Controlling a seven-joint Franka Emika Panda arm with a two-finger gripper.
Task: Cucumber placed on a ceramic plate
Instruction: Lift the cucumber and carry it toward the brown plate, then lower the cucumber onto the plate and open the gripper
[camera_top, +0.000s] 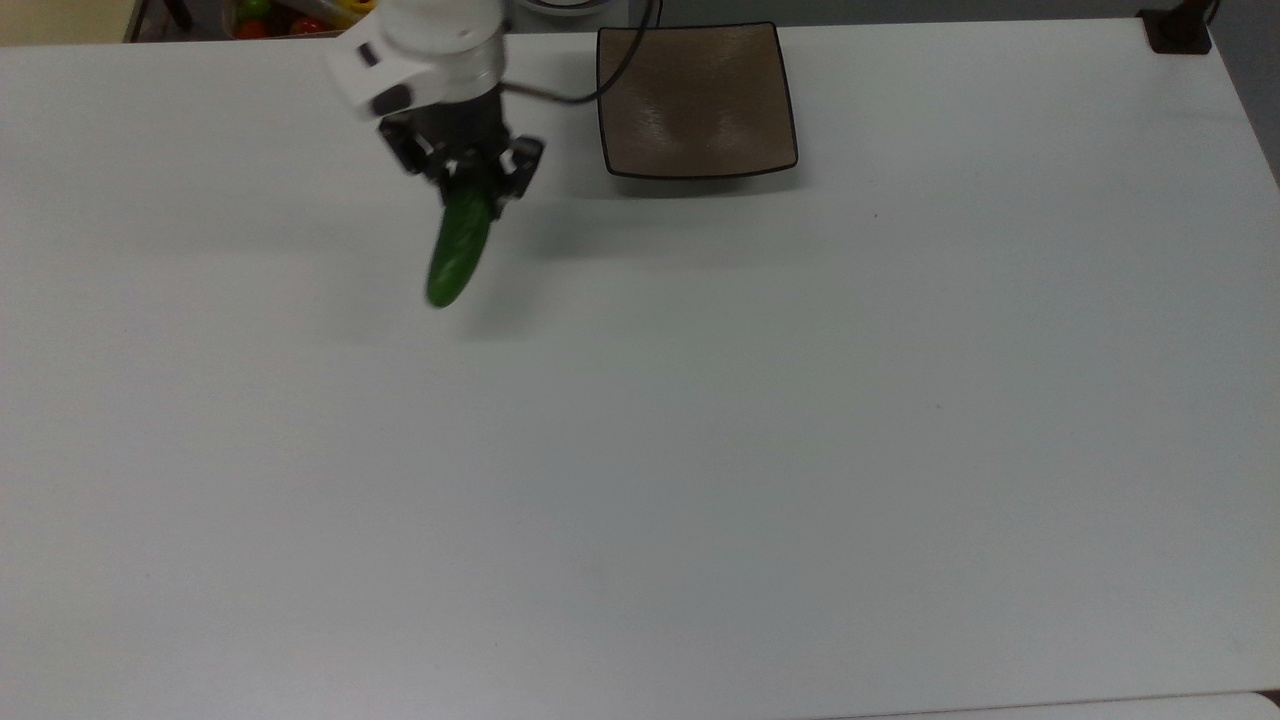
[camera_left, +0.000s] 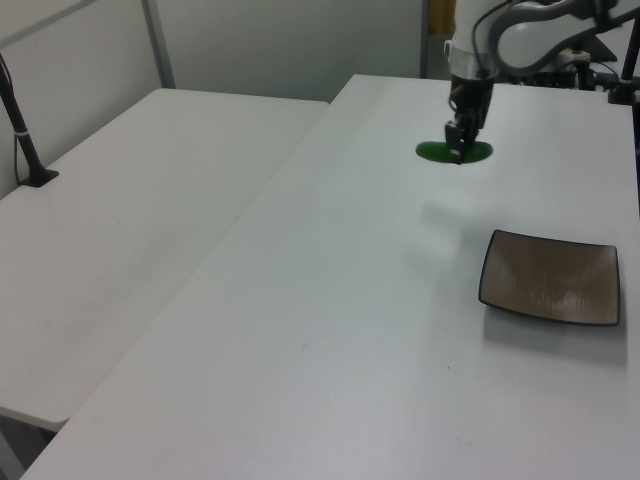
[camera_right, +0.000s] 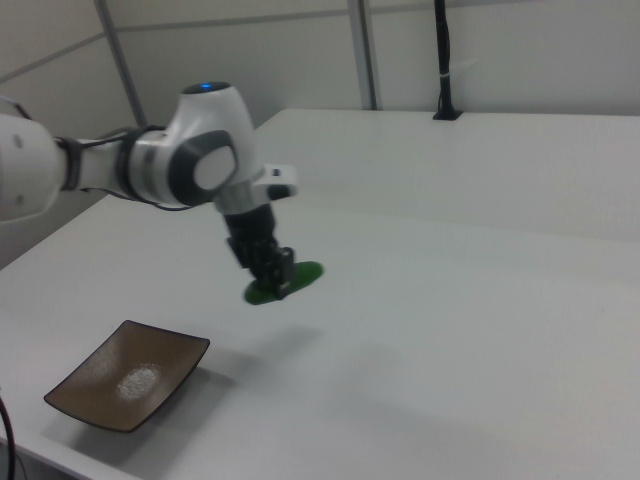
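Mid-transport: fingers (camera_top: 470, 190) clamped on small dark green cucumber (camera_top: 456, 250), airborne over white desk (camera_top: 700, 450). Next: carry above square brown ceramic plate (camera_top: 695, 100), lower, release.

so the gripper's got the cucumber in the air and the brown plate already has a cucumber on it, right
Not quite: the ceramic plate is bare in the top view. The gripper does hold the cucumber in the air, beside the plate, not over it.

Cucumber (camera_top: 458, 247) dark green. Ceramic plate (camera_top: 695, 100) brown, streaked, thin black rim. Table (camera_top: 700, 450) plain white. Gripper (camera_top: 470, 180) black — arm (camera_right: 190, 165) white, grey.
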